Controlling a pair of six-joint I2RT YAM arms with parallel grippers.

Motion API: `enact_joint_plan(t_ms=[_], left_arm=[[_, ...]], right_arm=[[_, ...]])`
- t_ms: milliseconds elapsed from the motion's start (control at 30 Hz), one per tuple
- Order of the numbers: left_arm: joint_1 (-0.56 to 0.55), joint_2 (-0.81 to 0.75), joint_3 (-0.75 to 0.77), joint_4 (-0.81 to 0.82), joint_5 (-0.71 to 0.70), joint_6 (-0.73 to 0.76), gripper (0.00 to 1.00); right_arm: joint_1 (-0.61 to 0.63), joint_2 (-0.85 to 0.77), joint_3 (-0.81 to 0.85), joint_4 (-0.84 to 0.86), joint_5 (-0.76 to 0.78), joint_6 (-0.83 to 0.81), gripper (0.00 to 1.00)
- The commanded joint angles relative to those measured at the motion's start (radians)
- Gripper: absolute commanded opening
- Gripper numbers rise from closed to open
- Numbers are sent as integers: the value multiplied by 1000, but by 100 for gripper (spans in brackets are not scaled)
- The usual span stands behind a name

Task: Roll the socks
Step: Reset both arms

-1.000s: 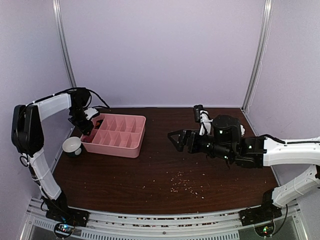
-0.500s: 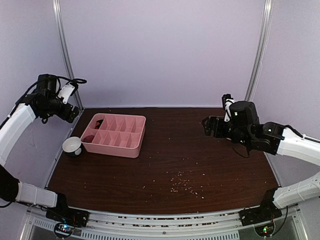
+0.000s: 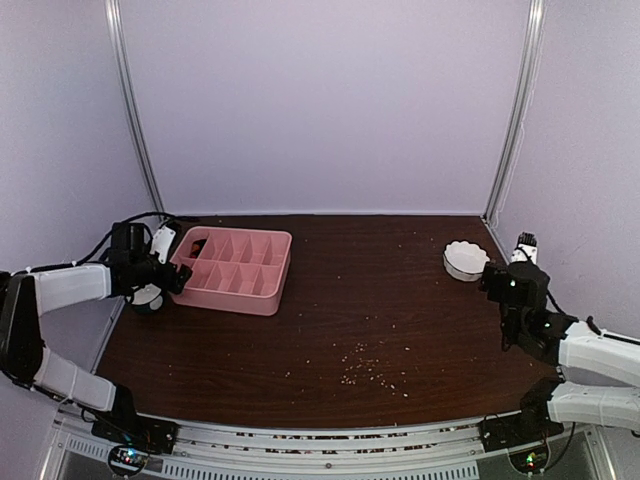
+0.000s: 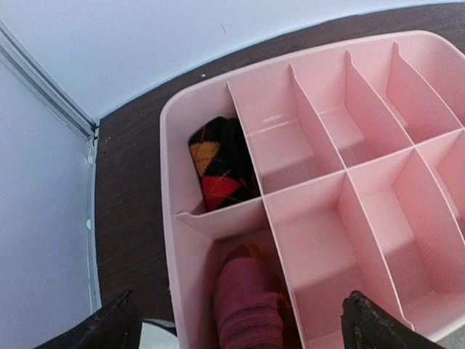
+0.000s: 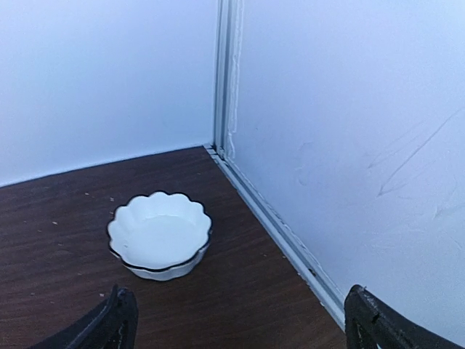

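Both arms have moved since half a second ago. The left arm dropped from high by the left wall to low at the tray's left end. The right arm pulled back to the near right, uncovering a white scalloped bowl (image 3: 463, 260).

Dark brown wood-grain table (image 3: 400, 310), pale crumbs (image 3: 366, 366) scattered near its centre. Plain lilac walls on three sides, metal posts in the far corners. Pink tray (image 4: 363, 218) with divided compartments sits at far left.

The socks are both in the tray's left-end compartments. The diamond sock (image 4: 220, 161), black with orange and red diamonds, is balled in the far-left corner compartment. The dark red sock (image 4: 249, 305) is bundled in the compartment just near of it.

Left gripper (image 4: 240, 333) is spread wide and holds nothing, hanging over the tray's left end. The dark red sock lies below, between its fingertips in the wrist view; contact cannot be told. The diamond sock is just beyond, apart.

Small white cup (image 3: 146, 297) sits just left of the tray, mostly hidden by the left arm.

Right gripper (image 5: 243, 327) is also wide and empty, well apart from the socks, facing the bowl near the far right corner.
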Motion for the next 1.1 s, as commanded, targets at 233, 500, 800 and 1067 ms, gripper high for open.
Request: enact_joint_plan(t_ms=[233, 500, 800, 1067], left_arm=[[7, 74, -87, 435, -39, -83, 98], [14, -6, -257, 713, -202, -70, 98], [25, 72, -246, 796, -323, -144, 98], [39, 115, -454, 1189, -331, -161, 98]], right_arm=[[-225, 292, -108, 637, -136, -159, 99], [-335, 405, -94, 767, -381, -170, 99], [-371, 498, -120, 888, -578, -210, 99], [-370, 512, -123, 926, -580, -219, 100]])
